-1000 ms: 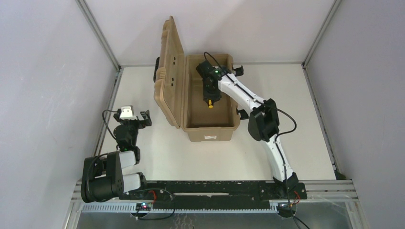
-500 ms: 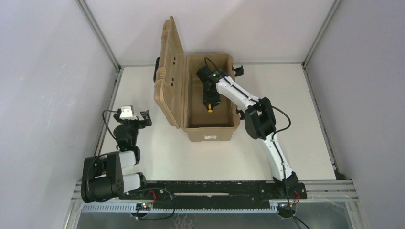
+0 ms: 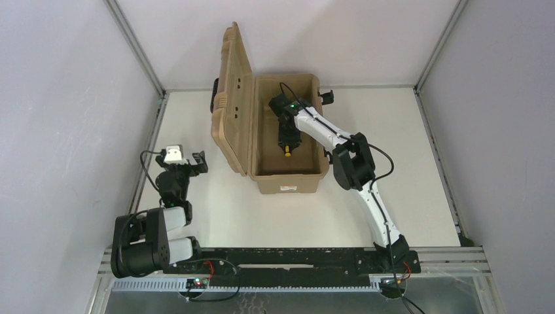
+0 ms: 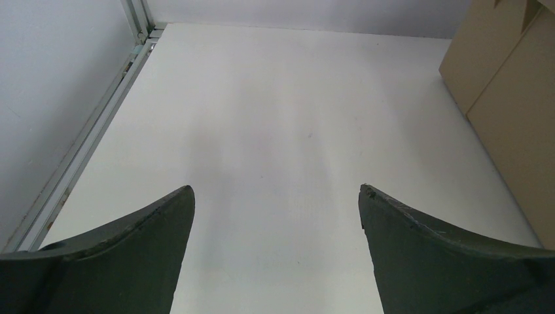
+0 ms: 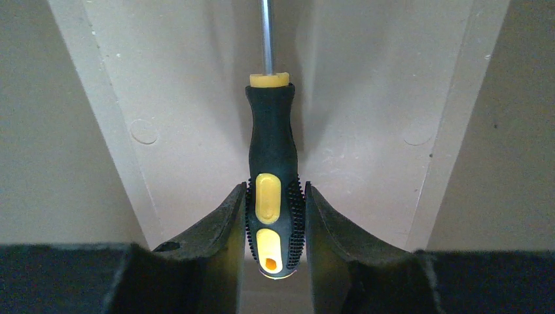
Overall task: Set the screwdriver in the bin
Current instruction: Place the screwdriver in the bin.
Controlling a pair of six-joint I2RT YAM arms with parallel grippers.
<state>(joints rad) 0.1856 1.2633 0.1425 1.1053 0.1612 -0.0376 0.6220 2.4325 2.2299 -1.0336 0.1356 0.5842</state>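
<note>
- One screwdriver point(image 5: 273, 196), with a yellow-and-black handle and a thin metal shaft. It is inside the bin, gripped by the right jaws.
- One bin point(image 3: 288, 178), a tan case standing on the surface point(image 3: 262, 216). Its ribbed lid point(image 3: 234, 98) is open and upright along its left side.
- Two black latches point(image 3: 327, 97) show on the bin's right wall, and one small white label point(image 3: 288, 189) on its near end.
- Two arms. The right arm point(image 3: 357, 167) reaches over the bin's right wall and down into it. The left arm point(image 3: 171, 190) is folded near the surface's left edge, well apart from the bin.
- Right jaws: clamped tight on the butt end of the handle, one on each side, with the shaft pointing away from the wrist.
- Left jaws: spread wide over bare surface, with nothing between them.
- From above, the right wrist hides nearly all of the screwdriver, and only a yellow speck shows below it.
- In the right wrist view the shaft runs off the top edge, so its tip is cut off.
- Whether the screwdriver touches the bin's floor cannot be told.
- The left wrist view catches only a tan corner of the bin at its right edge.
- The label's print is too small to read.
</note>
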